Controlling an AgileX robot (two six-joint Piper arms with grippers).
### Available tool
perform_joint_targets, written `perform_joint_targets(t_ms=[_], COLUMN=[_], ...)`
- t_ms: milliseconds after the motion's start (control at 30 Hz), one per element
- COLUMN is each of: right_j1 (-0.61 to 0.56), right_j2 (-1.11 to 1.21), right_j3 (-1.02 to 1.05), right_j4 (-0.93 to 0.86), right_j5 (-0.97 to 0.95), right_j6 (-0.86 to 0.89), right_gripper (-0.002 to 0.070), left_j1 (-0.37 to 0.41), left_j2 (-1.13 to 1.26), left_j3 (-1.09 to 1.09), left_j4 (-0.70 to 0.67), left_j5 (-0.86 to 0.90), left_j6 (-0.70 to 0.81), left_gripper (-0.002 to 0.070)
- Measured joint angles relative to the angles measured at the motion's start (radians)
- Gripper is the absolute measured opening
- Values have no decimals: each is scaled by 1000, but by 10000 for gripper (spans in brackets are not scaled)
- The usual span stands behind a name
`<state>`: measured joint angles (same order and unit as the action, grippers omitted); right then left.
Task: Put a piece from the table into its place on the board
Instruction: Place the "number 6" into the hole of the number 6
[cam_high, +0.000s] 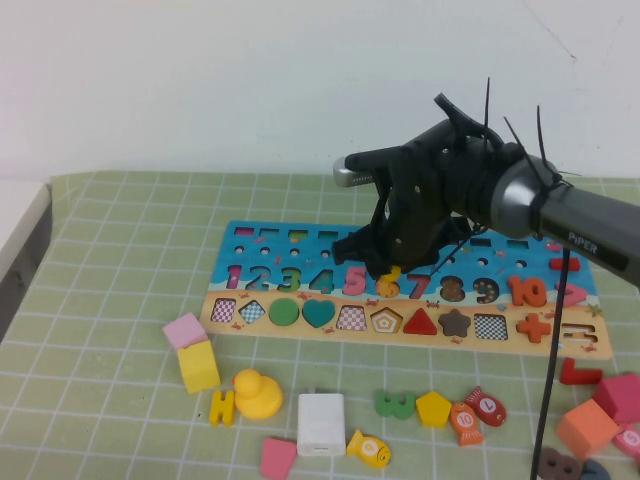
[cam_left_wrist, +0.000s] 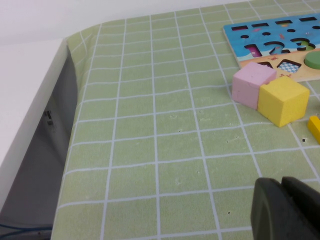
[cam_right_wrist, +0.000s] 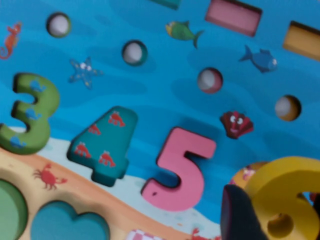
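Observation:
The board (cam_high: 290, 240) lies on the green grid table (cam_high: 120, 250), with numerals on its blue part and shape cut-outs on its tan strip. My right gripper (cam_high: 388, 280) is low over the board between the pink 5 (cam_high: 354, 281) and the red 7 (cam_high: 418, 287), part open around the yellow numeral 6 (cam_high: 389, 284). In the right wrist view the yellow 6 (cam_right_wrist: 285, 200) sits against a dark finger (cam_right_wrist: 240, 215), just above its slot beside the pink 5 (cam_right_wrist: 182, 170). My left gripper (cam_left_wrist: 287, 210) hovers over bare mat at the table's left, shut and empty.
Loose pieces lie in front of the board: a pink cube (cam_high: 184, 330), a yellow cube (cam_high: 199, 366), a yellow duck (cam_high: 258, 395), a white block (cam_high: 321, 424), a green piece (cam_high: 395, 404), a yellow pentagon (cam_high: 433, 408). More blocks (cam_high: 590, 425) sit at the right front.

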<state>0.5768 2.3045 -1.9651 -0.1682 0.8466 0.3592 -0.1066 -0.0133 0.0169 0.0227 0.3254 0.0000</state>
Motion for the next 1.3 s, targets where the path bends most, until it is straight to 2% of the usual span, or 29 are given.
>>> perform_joint_targets(t_ms=[933, 1300], right_j1=[0, 0], right_j2=[44, 44], right_j3=[-4, -4], right_j4=[15, 31], right_j5=[6, 12], right_j6=[-30, -9], right_gripper=[292, 403], left_j1=[0, 0], left_j2=[0, 0], left_j3=[0, 0], left_j4=[0, 0], left_j5=[0, 0], left_j6=[0, 0], left_gripper=[-2, -2])
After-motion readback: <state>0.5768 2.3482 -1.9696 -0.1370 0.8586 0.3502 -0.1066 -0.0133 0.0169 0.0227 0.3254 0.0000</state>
